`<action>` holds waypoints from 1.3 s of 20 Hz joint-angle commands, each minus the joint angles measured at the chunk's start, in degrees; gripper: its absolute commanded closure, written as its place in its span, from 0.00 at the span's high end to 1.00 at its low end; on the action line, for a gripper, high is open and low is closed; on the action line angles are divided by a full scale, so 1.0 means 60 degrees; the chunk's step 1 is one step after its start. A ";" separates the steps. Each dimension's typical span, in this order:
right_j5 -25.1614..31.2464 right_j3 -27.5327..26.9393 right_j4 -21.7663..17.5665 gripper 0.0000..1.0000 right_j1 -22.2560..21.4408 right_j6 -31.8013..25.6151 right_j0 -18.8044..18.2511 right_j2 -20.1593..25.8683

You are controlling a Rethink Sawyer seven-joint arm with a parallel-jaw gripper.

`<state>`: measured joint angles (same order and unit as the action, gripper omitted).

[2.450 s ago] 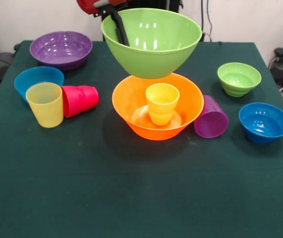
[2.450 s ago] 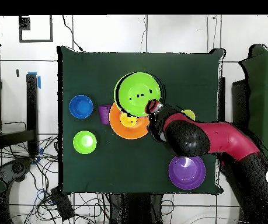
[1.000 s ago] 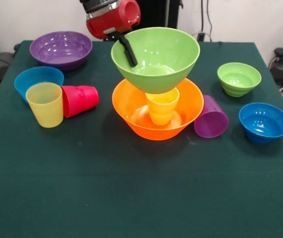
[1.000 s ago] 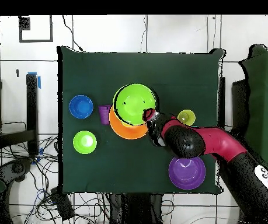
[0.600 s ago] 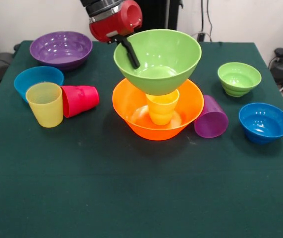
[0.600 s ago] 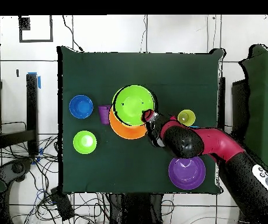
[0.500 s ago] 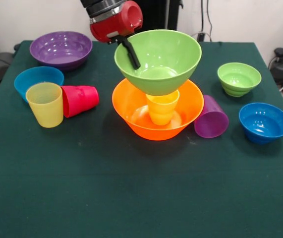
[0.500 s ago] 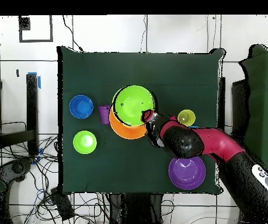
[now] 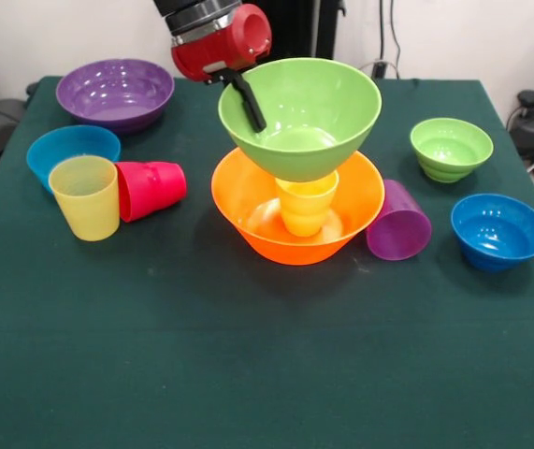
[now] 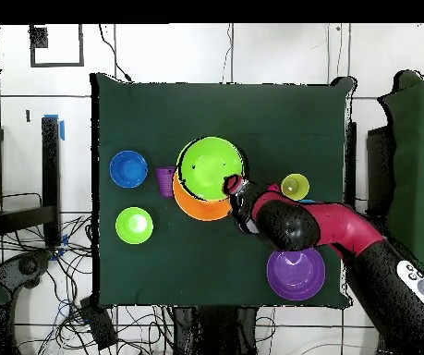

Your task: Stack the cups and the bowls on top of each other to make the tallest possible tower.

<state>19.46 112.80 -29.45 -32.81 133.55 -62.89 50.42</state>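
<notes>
The tower's lowest piece, the large orange bowl (image 9: 248, 201) (image 10: 193, 207), holds an upright yellow-orange cup (image 9: 306, 206). A large lime green bowl (image 9: 304, 117) (image 10: 208, 166) hangs with its base at that cup's rim, a little tilted. My gripper (image 9: 253, 116) (image 10: 236, 186) is shut on the green bowl's left rim, one black finger (image 9: 246, 98) inside the bowl. To the left stand a pale yellow cup (image 9: 85, 196) (image 10: 295, 186) and a red-pink cup (image 9: 151, 189) on its side. A purple cup (image 9: 397, 222) (image 10: 164, 180) lies by the orange bowl's right side.
A large purple bowl (image 9: 115, 92) (image 10: 296, 273) sits at the far left, a small blue bowl (image 9: 70, 150) behind the pale yellow cup. On the right are a small lime green bowl (image 9: 451, 148) (image 10: 134, 225) and a blue bowl (image 9: 498, 230) (image 10: 128, 169).
The green bowl came down from above the orange bowl and shifted slightly right, until its base reached the yellow-orange cup's rim. The gripper kept its hold throughout.
</notes>
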 commanded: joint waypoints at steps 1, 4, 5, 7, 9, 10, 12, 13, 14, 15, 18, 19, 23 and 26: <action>0.0086 -0.0616 -0.0489 0.00 -0.0303 -0.0487 0.0601 -0.0523; 0.0095 -0.0567 -0.0407 0.00 -0.0451 -0.0359 0.0647 -0.0541; 0.0090 -0.0571 -0.0420 0.00 -0.0442 -0.0365 0.0656 -0.0550; 0.0091 -0.0576 -0.0382 0.00 -0.0451 -0.0330 0.0675 -0.0552; 0.0132 -0.0587 -0.0317 0.00 -0.0536 -0.0291 0.0706 -0.0547; 0.0183 -0.0613 -0.0266 0.00 -0.0547 -0.0299 0.0706 -0.0521; 0.0231 -0.0650 -0.0218 0.00 -0.0573 -0.0278 0.0740 -0.0532; 0.0220 -0.0657 -0.0218 0.00 -0.0587 -0.0260 0.0768 -0.0548; 0.0219 -0.0701 -0.0219 0.00 -0.0519 -0.0272 0.0793 -0.0557; 0.0166 -0.0735 -0.0255 0.00 -0.0485 -0.0235 0.0856 -0.0619; 0.0004 -0.0844 -0.0345 0.00 -0.0352 -0.0132 0.1038 -0.0791; -0.0058 -0.0867 -0.0378 0.00 -0.0326 -0.0099 0.1099 -0.0854; -0.0242 -0.0951 -0.0465 0.00 -0.0187 -0.0075 0.1244 -0.1025; -0.0305 -0.0984 -0.0493 0.00 -0.0137 -0.0110 0.1276 -0.1089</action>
<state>19.46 110.80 -29.63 -35.36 133.55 -58.34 48.40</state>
